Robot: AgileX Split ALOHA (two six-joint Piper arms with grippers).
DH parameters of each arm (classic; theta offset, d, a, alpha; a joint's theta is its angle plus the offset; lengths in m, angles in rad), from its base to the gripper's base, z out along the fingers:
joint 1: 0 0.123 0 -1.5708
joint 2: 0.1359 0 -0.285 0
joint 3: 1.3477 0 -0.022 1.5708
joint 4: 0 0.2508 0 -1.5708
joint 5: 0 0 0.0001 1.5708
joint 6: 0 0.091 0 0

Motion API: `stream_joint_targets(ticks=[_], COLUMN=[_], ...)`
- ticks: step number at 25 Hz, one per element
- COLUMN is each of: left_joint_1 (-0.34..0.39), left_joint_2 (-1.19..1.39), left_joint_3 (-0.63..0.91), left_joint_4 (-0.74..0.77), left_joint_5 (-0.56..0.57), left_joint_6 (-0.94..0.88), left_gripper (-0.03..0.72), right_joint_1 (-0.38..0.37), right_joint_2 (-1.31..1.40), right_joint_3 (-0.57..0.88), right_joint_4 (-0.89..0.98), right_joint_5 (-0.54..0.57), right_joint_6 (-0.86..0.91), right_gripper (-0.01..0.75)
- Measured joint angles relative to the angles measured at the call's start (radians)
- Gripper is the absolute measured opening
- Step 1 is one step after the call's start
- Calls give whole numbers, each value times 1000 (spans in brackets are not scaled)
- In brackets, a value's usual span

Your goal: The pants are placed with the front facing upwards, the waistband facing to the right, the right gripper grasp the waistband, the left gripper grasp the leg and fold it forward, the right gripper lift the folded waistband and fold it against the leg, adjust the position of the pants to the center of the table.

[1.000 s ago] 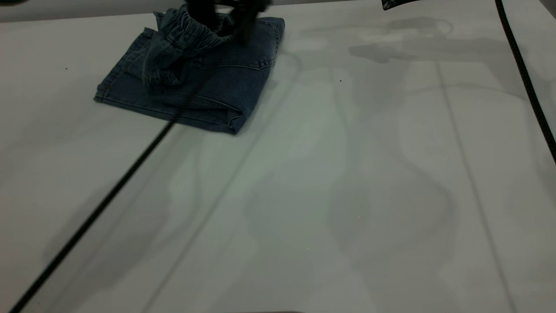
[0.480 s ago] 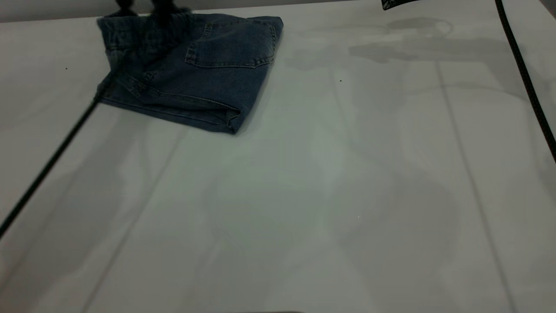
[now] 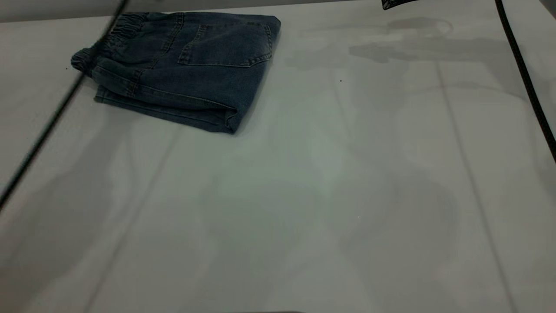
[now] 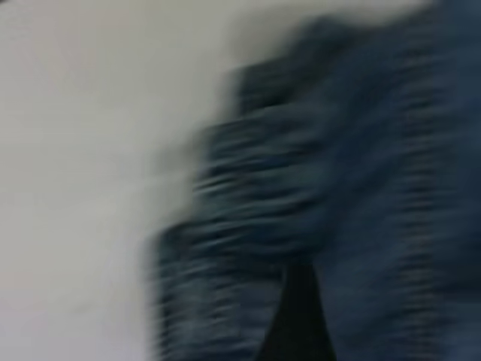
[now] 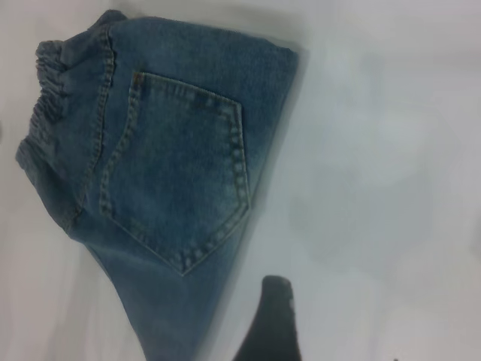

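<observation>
Far back at the left of the table (image 3: 330, 182), in the exterior view, the pants (image 3: 191, 65) lie as a folded blue packet with a back pocket uppermost and the waistband (image 3: 117, 34) laid over at the packet's left end, ruffled and resting on the layer below. Both folds look finished, so the step in hand is judged to be the last one — shifting the packet to the table's center — and that calls for a grip or a push on the bundle that drags it nearer and rightward without letting the layers slide apart. No claw shows in this view; only a dark cable (image 3: 52, 117) crosses the left side and another runs down the right edge. The left wrist view is a smear of denim and gathered band against pale table, with a dark shape low down, and whether the left gripper is wide or closed cannot be told. The right wrist view looks down on the pocket and waistband, well lit — one dark fingertip of the right gripper (image 5: 272, 325) stands off the cloth over bare table, touching nothing, its opening not shown.
</observation>
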Motion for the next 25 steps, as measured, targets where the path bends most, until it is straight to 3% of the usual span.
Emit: stream_joint_targets(ticks=[8, 13, 17, 25], left_joint_1=[-21, -20, -20, -87], left_joint_2=[99, 168, 194, 196], left_joint_3=[0, 0, -10, -12], left_joint_4=[-49, -54, -61, -29], left_joint_5=[0, 0, 0, 0], left_joint_6=[385, 515, 485, 106], left_gripper=[547, 547, 547, 547], right_joint_1=[0, 0, 0, 0], right_joint_2=[0, 0, 0, 0], right_joint_3=[0, 0, 0, 0], right_joint_4=[0, 0, 0, 0], right_joint_5=[4, 20, 22, 23], right_joint_6=[0, 0, 1, 1], right_gripper=[573, 573, 573, 573])
